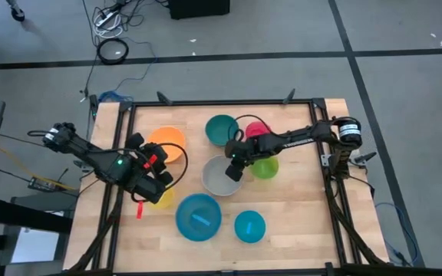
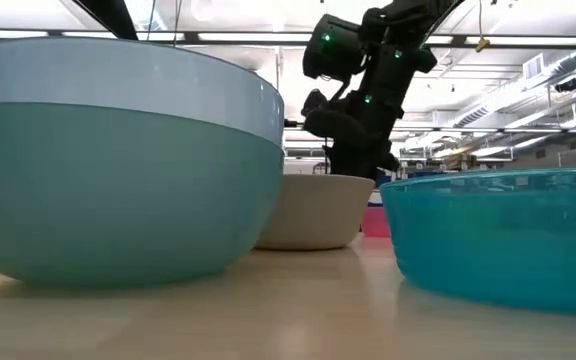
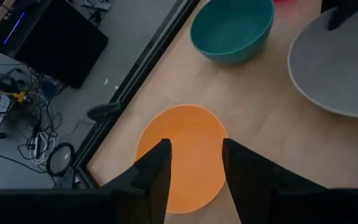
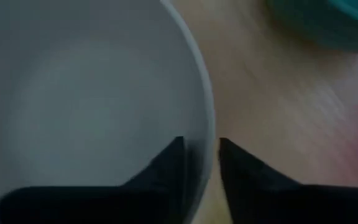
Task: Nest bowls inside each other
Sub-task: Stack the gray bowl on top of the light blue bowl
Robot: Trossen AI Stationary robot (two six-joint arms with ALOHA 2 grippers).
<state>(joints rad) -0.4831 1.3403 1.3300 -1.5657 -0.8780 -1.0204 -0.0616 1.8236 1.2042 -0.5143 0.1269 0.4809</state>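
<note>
The grey-white bowl [image 1: 219,180] stands on its base mid-table. My right gripper [image 1: 235,170] comes down on its far right rim and is still closing on it. My left gripper [image 3: 194,168] hovers open above the orange bowl [image 3: 182,158], touching nothing. Around them stand a teal bowl [image 1: 222,129], a pink bowl [image 1: 257,128], a lime green bowl [image 1: 265,167], a blue bowl [image 1: 199,216] and a cyan bowl [image 1: 249,226]. A yellow bowl [image 1: 163,201] is partly hidden under my left arm. My right gripper straddles the grey-white bowl's rim [image 4: 207,134], one finger [image 4: 169,163] inside the bowl and one [image 4: 238,165] outside. The fingers slant down onto the rim from above. The bowl stands upright with its base on the table [image 2: 308,240].
A black frame [image 1: 221,103] runs along the table's far edge and down both sides. The blue bowl [image 2: 118,160] and the cyan bowl [image 2: 498,235] stand near the front edge. Bare wood shows at the near right [image 1: 305,222].
</note>
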